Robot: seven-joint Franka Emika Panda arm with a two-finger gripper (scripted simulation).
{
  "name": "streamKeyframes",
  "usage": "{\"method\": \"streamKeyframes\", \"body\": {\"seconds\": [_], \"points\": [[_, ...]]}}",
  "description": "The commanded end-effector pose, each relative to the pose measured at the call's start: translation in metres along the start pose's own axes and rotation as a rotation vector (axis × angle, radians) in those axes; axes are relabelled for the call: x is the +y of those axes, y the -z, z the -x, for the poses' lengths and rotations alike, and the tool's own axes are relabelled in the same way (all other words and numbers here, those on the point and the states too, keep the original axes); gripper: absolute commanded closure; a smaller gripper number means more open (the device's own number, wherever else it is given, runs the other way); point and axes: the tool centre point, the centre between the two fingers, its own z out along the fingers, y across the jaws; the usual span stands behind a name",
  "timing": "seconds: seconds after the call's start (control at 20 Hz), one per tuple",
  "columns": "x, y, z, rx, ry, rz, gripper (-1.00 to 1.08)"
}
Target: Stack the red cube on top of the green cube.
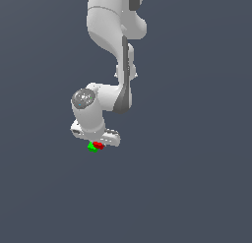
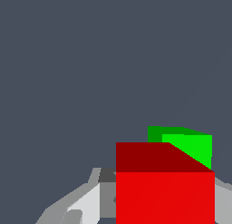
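The red cube [image 2: 165, 191] fills the near part of the wrist view, sitting between my two fingers [image 2: 86, 205], which press against its sides. Beyond it, the green cube [image 2: 190, 145] is partly covered by the red one. In the exterior view my gripper [image 1: 97, 144] hangs low from the white arm, and the red cube [image 1: 99, 145] shows just under the hand. The green cube [image 1: 91, 148] sits right beside it, slightly lower and toward the exterior view's left. I cannot tell whether the two cubes touch.
A plain dark grey-blue floor [image 1: 187, 188] spreads all around. The white arm [image 1: 110, 35] comes down from the top of the exterior view.
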Motion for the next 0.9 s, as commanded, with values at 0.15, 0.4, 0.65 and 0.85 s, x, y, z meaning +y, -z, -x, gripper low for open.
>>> {"method": "streamKeyframes", "body": {"seconds": [0.15, 0.4, 0.65, 0.85], "points": [[0.03, -0.004, -0.003, 0.001, 0.003, -0.001, 1.08], [0.036, -0.005, -0.004, 0.001, 0.003, -0.001, -0.92], [0.036, -0.005, -0.004, 0.001, 0.003, -0.001, -0.92], [0.036, -0.005, -0.004, 0.001, 0.003, -0.001, -0.92]]}}
